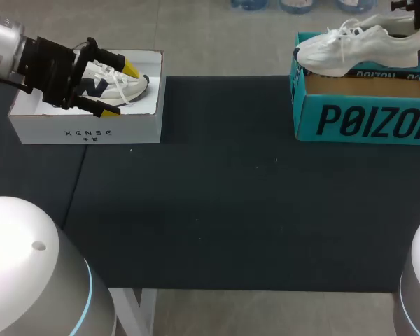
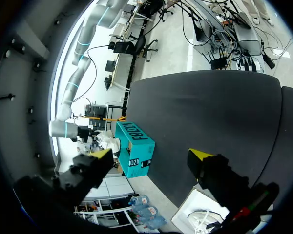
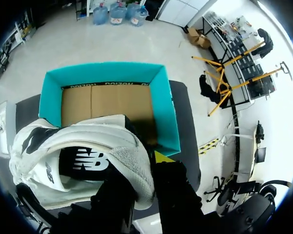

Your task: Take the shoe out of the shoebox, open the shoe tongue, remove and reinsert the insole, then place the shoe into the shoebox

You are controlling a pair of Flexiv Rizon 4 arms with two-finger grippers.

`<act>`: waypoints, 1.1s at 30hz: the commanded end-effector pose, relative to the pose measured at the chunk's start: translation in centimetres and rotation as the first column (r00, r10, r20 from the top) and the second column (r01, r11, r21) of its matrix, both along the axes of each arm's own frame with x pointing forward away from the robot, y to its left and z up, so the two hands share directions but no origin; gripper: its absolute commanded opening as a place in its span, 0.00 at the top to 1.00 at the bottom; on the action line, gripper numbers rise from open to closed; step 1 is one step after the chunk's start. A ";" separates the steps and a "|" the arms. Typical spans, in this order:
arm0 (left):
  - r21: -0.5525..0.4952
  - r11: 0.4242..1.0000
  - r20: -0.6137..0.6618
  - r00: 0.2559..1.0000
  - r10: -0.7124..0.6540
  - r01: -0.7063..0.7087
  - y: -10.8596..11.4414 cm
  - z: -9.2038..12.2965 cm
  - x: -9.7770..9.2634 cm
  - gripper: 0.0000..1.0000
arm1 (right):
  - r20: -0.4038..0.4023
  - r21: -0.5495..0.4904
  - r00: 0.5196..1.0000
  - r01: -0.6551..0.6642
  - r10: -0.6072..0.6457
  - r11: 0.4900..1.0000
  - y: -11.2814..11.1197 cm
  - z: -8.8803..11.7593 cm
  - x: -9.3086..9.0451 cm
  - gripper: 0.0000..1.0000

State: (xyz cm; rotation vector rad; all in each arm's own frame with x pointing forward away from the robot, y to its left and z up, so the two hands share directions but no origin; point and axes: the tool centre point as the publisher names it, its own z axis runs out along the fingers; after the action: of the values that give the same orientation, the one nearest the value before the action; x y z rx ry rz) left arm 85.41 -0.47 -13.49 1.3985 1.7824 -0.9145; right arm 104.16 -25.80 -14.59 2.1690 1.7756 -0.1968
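My right gripper [image 3: 141,168] is clamped on the heel collar of the shoe [image 3: 88,141], one finger inside and one outside. It holds the shoe just above the open teal box [image 3: 166,112], far right, I judge to clear the rim. My left gripper [image 1: 121,89] hangs wide open and empty over the other shoe [image 1: 136,85] in the white box [image 1: 91,129], far left, likely poised to grasp

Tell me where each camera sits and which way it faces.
Head view: above and behind, looking down on the table; both arm bases and the left arm show.
Left wrist view: on the left wrist, looking across the table past open left jaws to the teal shoebox.
Right wrist view: on the right wrist, looking down into that box; right jaws hold the white shoe.
Shared: all three show the teal shoebox and the white shoebox.
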 end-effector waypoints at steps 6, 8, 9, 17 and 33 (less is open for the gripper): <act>0.002 1.000 0.001 1.000 0.000 0.000 -0.1 0.0 0.0 0.00 | -0.051 -0.015 0.999 0.006 -0.007 1.000 -0.8 0.2 0.6 1.00; 0.002 1.000 0.001 1.000 0.000 0.000 -0.1 0.0 0.0 0.00 | -0.051 -0.015 0.999 0.006 -0.007 1.000 -0.8 0.2 0.6 1.00; 0.002 1.000 0.001 1.000 0.000 0.000 -0.1 0.0 0.0 0.00 | -0.051 -0.015 0.999 0.006 -0.007 1.000 -0.8 0.2 0.6 1.00; 0.002 1.000 0.001 1.000 0.000 0.000 -0.1 0.0 0.0 0.00 | -0.039 -0.025 0.999 0.005 -0.006 1.000 -0.9 0.3 0.9 1.00; 0.002 1.000 0.001 1.000 0.000 0.000 -0.1 0.0 0.0 0.00 | -0.009 -0.016 0.993 0.115 -0.115 0.993 -5.3 -4.9 3.5 1.00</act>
State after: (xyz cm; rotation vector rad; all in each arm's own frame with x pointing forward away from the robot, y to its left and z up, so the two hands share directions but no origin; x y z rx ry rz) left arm 85.41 -0.46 -13.49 1.3984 1.7824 -0.9145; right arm 106.60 -30.94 -18.50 2.2529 1.6497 -0.2402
